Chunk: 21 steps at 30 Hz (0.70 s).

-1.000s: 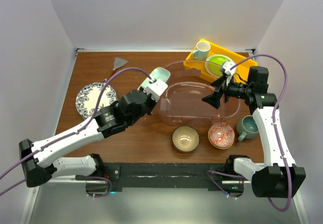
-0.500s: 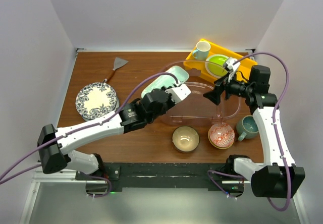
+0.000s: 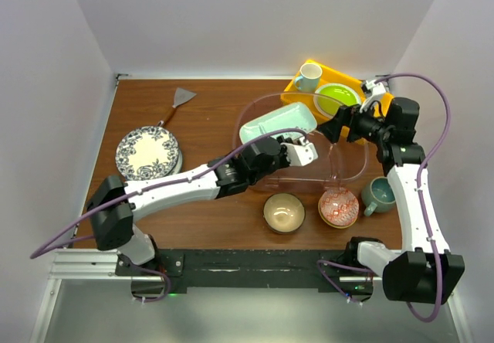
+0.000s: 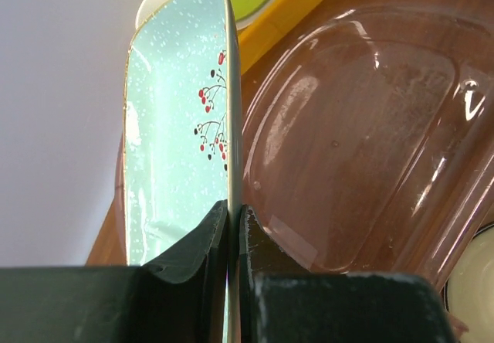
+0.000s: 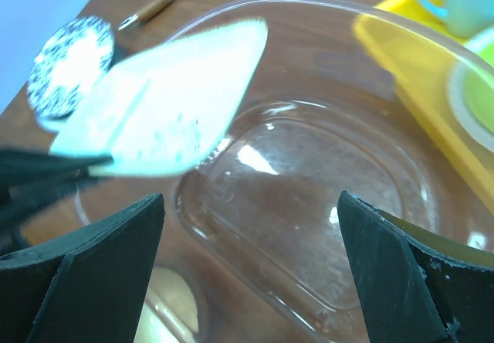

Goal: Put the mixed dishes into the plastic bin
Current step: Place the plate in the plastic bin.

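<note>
– Left end effector (image 4: 231, 212) is clamped on the near edge of the mint plate with red fruit marks (image 4: 174, 127). The jaws pinch just the thin rim, and the plate is tilted out over the far-left part of the plastic bin (image 3: 347, 169).

– So it's up in the air above the bin, not in it. I can't see anything lying inside. What about the right end effector (image 5: 247, 266)?

– Jaws wide apart and holding nothing. It hovers over the bin's far-right side, close to the yellow tray (image 3: 297, 88).

– Where's the danger, then?

– That grip, for me. It's a narrow pinch on a glazed rim with the whole plate hanging out beyond it. One quick wrist turn and I'd expect it to pivot or slide out between the fingers.

– And if it's let go from that height, it could land on edge, or knock the light bin along the surface (image 3: 201, 96).

– Watch the bin's rim too. If it comes down too far left, the plate's far end may catch the rim and tip outside.

– The two arms are also near each other over one tub. A swing across could clip the right one.

– Plenty left as well: blue floral plate (image 3: 147, 154) off to the left, then tan bowl (image 3: 283, 212), red-patterned bowl (image 3: 338, 207) and grey-teal mug (image 3: 378, 195) outside the bin's near side.
</note>
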### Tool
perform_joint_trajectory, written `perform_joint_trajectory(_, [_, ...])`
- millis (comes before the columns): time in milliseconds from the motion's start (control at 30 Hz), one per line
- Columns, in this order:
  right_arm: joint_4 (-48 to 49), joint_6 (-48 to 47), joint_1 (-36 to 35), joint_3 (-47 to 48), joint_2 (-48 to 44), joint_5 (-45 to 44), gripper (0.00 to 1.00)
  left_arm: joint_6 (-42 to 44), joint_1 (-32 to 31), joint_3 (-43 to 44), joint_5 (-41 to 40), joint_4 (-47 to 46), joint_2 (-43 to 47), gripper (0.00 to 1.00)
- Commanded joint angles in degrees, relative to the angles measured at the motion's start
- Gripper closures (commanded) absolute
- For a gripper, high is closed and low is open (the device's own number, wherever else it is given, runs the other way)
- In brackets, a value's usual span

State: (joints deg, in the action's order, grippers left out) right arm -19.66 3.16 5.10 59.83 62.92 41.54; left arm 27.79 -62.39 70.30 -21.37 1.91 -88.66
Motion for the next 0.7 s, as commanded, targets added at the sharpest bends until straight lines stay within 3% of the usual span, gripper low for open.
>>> perform_joint_trajectory(0, [3.5,6.8,1.0,0.5,-1.6,-10.9,0.02,9.4,-0.3,5.5,4.0,-11.7,-1.3,1.0])
perform_joint_trajectory(267, [4.2,9.4,1.8,-0.2,-2.1,-19.6,0.02,11.8,2.6,9.1,10.5,-11.3,-7.4,1.0])
perform_joint_trajectory(667, [4.5,9.6,2.0,-0.4,-2.4,-20.2,0.02,8.9,10.2,15.1,22.9,-6.9,-16.0,1.0])
